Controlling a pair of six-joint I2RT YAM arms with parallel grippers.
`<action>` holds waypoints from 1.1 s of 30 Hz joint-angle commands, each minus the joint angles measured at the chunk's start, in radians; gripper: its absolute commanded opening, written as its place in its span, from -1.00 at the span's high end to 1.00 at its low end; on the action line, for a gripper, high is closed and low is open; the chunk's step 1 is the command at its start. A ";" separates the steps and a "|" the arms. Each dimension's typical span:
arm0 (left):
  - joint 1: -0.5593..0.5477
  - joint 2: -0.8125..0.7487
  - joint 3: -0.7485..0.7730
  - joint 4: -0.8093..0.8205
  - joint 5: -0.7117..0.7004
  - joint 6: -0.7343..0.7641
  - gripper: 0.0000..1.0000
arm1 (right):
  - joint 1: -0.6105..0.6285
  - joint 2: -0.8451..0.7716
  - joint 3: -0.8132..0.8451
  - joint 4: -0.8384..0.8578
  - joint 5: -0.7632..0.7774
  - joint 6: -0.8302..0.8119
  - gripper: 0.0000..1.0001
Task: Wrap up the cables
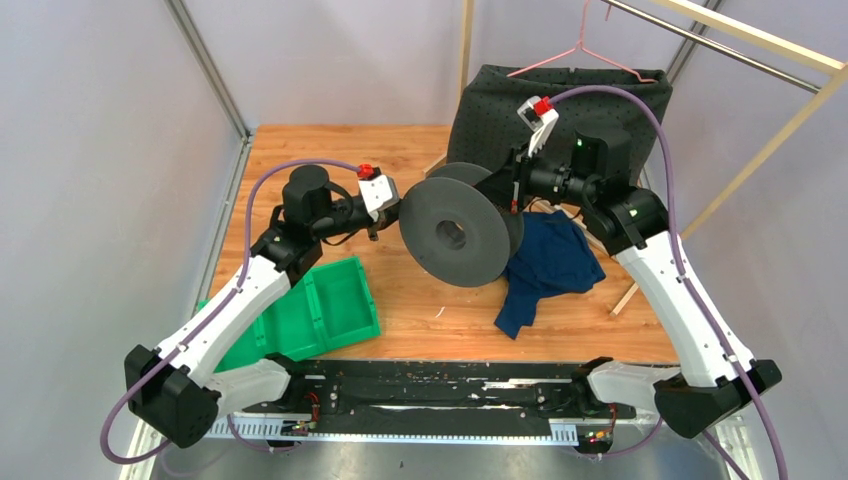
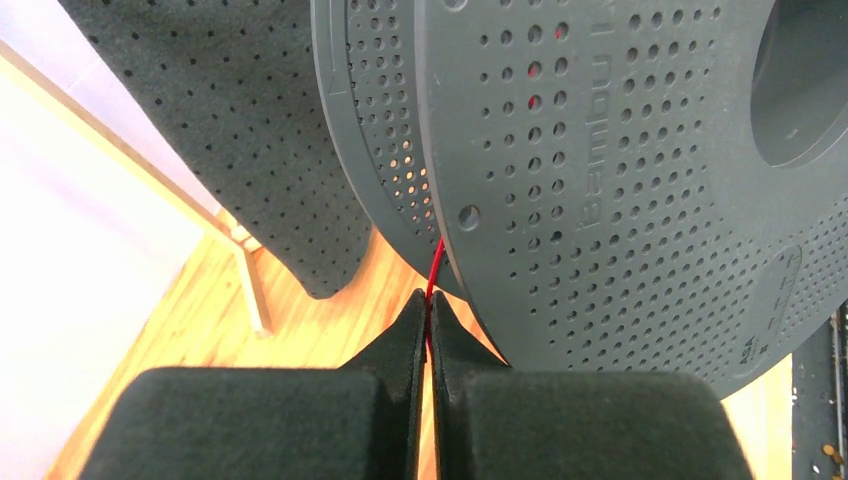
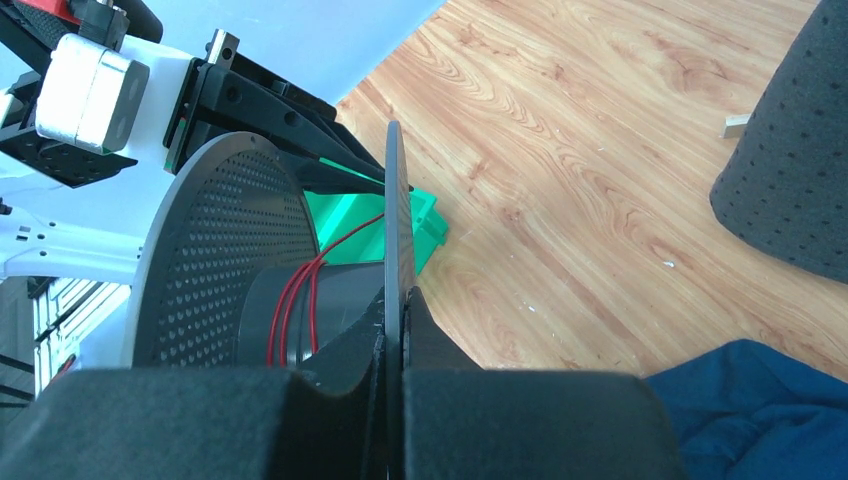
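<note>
Green plastic comes first: a bin sits on the wooden tabletop near the left arm's base, and a crumpled blue cloth lies over on the right side. Between them, in the middle, a dark grey perforated spool is held up in the air with an arm at either side. The right gripper is clamped on the rim of one flange, its fingers pressed against either face of the thin disc. The left gripper is pinched together on a thin red cable, which runs up from between its fingertips into the gap between the two flanges. In the right wrist view a few red turns wrap the spool's core, with one strand leading off toward the left gripper. Behind the spool, a dark dotted fabric cover hangs from a pink hanger.
</note>
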 commanded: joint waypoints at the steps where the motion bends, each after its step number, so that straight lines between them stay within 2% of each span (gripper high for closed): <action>1: -0.019 0.015 0.001 -0.005 0.112 -0.003 1.00 | -0.006 0.014 0.012 0.203 0.040 0.065 0.99; 10: -0.003 -0.016 -0.004 -0.003 0.050 -0.003 1.00 | -0.015 0.021 0.043 0.159 0.046 -0.016 0.99; 13: -0.001 -0.022 0.007 -0.008 -0.009 -0.013 0.29 | -0.036 0.024 0.032 0.162 0.022 -0.014 0.99; 14: 0.001 -0.027 0.008 -0.016 -0.039 -0.012 0.11 | -0.045 0.024 0.024 0.168 0.015 -0.001 0.99; 15: 0.004 -0.035 0.008 -0.025 -0.068 0.002 0.04 | -0.059 0.024 0.010 0.185 -0.002 0.017 0.99; 21: 0.042 -0.115 -0.024 -0.053 -0.215 0.036 -0.31 | -0.122 -0.007 -0.114 0.315 -0.145 0.049 0.99; 26: 0.095 -0.169 -0.006 -0.132 -0.321 0.043 -0.45 | -0.142 -0.018 -0.138 0.337 -0.316 -0.006 0.99; 29: 0.171 -0.190 0.017 -0.139 -0.371 -0.050 -0.52 | -0.148 -0.020 -0.118 0.313 -0.447 -0.056 0.99; 33: 0.286 -0.144 0.098 -0.165 -0.335 -0.267 -0.54 | -0.148 -0.034 -0.084 0.228 -0.540 -0.159 0.99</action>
